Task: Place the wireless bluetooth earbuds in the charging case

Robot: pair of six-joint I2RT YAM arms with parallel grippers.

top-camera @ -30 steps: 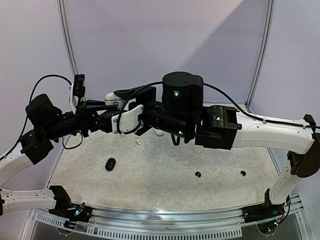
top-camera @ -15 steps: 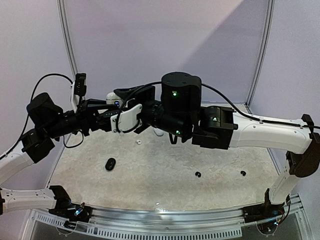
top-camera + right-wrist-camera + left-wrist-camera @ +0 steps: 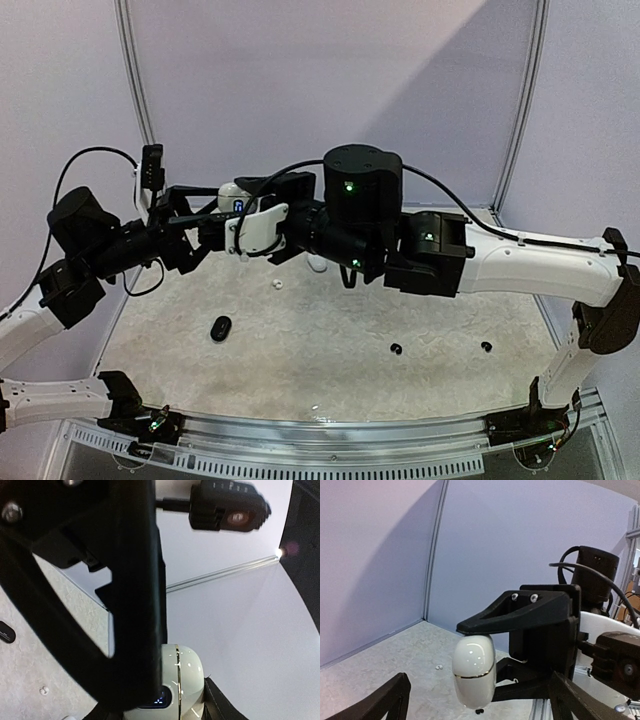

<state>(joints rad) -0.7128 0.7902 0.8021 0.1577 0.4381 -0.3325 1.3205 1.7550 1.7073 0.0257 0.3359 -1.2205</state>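
My right gripper (image 3: 243, 200) holds the white charging case (image 3: 233, 197) up in the air, shut on it. In the right wrist view the case (image 3: 184, 680), lid closed along a gold seam, sits between the two black fingers (image 3: 135, 610). My left gripper (image 3: 203, 226) stands wide open just left of the case, touching nothing. In the left wrist view its fingertips (image 3: 395, 695) flank the hanging case (image 3: 474, 670). On the table lie a white earbud (image 3: 277, 284) and two black earbuds (image 3: 396, 349) (image 3: 486, 346).
A black oval case (image 3: 221, 328) lies on the mat at the left, below the left arm. The right arm's bulky wrist (image 3: 360, 215) spans the middle above the table. Frame posts stand at the back corners, and a metal rail (image 3: 330, 425) runs along the near edge.
My left gripper has opened wide and pulled back slightly to the left. The right gripper keeps its grip on the white case, which has stayed at about the same height.
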